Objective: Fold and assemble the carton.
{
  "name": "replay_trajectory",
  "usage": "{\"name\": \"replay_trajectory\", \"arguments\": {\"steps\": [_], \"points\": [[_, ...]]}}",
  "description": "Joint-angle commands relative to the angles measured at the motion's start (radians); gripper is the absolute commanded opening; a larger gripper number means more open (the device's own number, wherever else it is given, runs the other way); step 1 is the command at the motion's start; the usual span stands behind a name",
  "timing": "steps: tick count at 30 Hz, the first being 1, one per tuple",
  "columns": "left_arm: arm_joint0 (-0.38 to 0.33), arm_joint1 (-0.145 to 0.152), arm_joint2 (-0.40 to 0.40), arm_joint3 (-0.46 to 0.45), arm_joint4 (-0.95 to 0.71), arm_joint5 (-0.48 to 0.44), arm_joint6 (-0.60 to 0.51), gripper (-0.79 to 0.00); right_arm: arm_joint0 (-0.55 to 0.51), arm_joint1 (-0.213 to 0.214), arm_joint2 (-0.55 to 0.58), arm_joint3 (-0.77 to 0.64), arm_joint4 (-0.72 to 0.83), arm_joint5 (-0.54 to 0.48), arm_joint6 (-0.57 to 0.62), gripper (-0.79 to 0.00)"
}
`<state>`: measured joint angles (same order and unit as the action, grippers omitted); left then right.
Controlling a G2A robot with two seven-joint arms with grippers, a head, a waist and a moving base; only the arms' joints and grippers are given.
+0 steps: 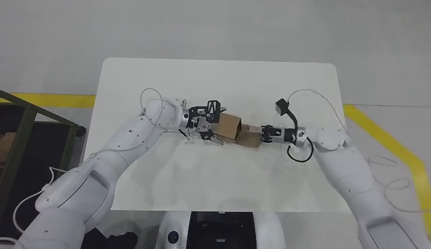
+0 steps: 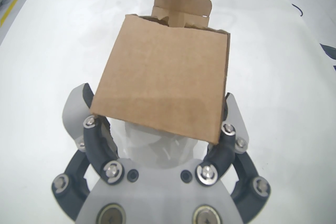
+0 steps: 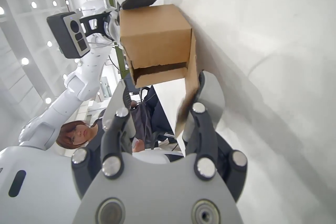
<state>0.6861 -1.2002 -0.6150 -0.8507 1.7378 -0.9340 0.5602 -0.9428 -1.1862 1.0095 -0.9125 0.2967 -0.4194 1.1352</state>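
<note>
Two claws are flanking the carton (image 2: pixel 162 78) on the counter (image 1: pixel 202 182): the left claw (image 2: pixel 155 99) is open around its sides; the right claw (image 3: pixel 164 83), spread, is touching the open flap (image 3: pixel 190 72). Likely wise: pushing the flap squarely, bracing firmly.

A white table (image 1: pixel 168 81) stands on grey floor (yellow tape (image 1: pixel 54 100) alongside).

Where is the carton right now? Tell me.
In the top view the carton sits near the middle of the white table; the left pincer is open around one end and the right pincer is at its flap end.
</note>
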Motion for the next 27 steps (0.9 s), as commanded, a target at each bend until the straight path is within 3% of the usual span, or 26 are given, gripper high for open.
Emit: {"name": "replay_trajectory", "arguments": {"steps": [1,10,17,19,27], "points": [[0.001,0.001,-0.001,0.0,-0.001,-0.002,0.0,0.0,0.007,-0.003,-0.009,-0.001,-0.013,-0.023,-0.012,-0.332],[0.003,0.003,-0.003,-0.005,0.003,-0.002,0.002,0.0,-0.047,0.008,0.001,-0.134,-0.145,-0.065,-0.155,-0.363],[0.002,0.005,-0.006,-0.007,0.002,-0.005,0.007,0.0,-0.119,0.028,0.032,-0.279,-0.259,0.027,-0.242,-0.185],[0.003,0.005,-0.006,-0.007,0.004,-0.003,0.009,0.0,-0.136,0.032,0.042,-0.307,-0.269,0.055,-0.26,-0.006],[0.004,0.008,-0.008,-0.008,0.007,-0.003,0.018,0.0,-0.214,0.057,0.121,-0.389,-0.244,0.068,-0.25,0.0]]}}
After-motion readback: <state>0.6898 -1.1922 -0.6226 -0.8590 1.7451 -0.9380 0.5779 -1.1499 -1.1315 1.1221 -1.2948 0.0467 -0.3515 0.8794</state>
